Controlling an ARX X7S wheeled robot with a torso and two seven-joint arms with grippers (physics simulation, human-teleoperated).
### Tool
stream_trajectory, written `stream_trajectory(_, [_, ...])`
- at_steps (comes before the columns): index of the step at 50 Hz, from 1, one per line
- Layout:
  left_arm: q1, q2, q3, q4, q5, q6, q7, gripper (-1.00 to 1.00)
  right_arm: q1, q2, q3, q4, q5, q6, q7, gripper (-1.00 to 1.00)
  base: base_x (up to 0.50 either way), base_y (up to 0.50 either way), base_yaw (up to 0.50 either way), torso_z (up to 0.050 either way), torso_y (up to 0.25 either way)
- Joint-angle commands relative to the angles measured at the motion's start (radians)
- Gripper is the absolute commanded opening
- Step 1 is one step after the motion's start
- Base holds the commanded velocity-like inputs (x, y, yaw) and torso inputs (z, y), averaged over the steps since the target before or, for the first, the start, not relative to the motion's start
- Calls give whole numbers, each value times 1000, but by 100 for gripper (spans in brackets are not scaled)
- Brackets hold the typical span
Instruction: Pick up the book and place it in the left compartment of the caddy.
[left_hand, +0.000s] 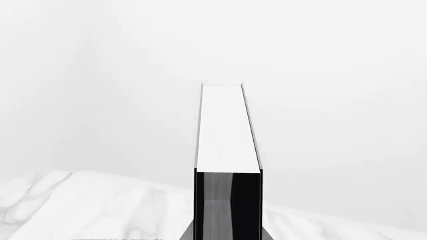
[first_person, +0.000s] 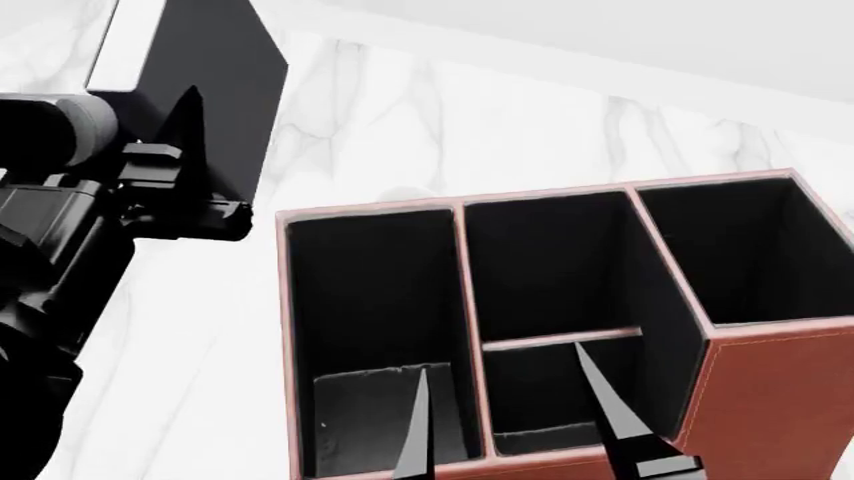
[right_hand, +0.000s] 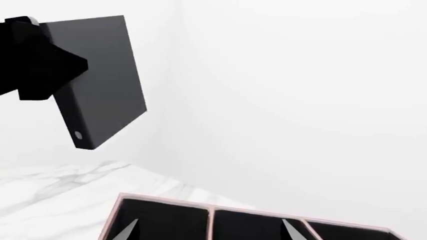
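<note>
Far left in the head view, the left gripper (first_person: 200, 165) pinches the thick black hardcover book with white page edges (first_person: 200, 70), holding it in the air above the white marbled tabletop (first_person: 400, 120), up and to the left of the big reddish-brown leather-look caddy with black interior (first_person: 787, 400). Book is tilted, not lined up with the long narrow left compartment (first_person: 374, 300). Risks, as I judge them: a corner catches the stitched rim or the divider wall if lowered at this angle; a grip near one edge lets the book swing or slip. Further right, the right gripper (first_person: 521, 420) hangs over the caddy's near edge, fingers spread, empty; one tip sits over the left slot and could block the drop.
</note>
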Motion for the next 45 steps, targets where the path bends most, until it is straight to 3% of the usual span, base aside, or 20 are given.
stream_trajectory(1, [9, 54, 55, 14, 33, 33, -18, -100, 1, 3, 0, 2, 2, -4, 3, 100, 0, 0, 0, 0, 10])
stream_trajectory(9, [57, 76, 122, 11, 85, 70, -35, -100, 0, 9, 8, -15, 8, 5, 9, 100, 0, 0, 0, 0, 1])
stream_trajectory(29, [133, 110, 162, 0, 91, 113, -65, -100, 2, 15, 14, -27, 16, 11, 17, 100, 0, 0, 0, 1, 2])
stream_trajectory(45, [239, 140, 237, -103, 195, 256, -81, -100, 5, 19, 14, -33, 20, 15, 21, 100, 0, 0, 0, 0, 1])
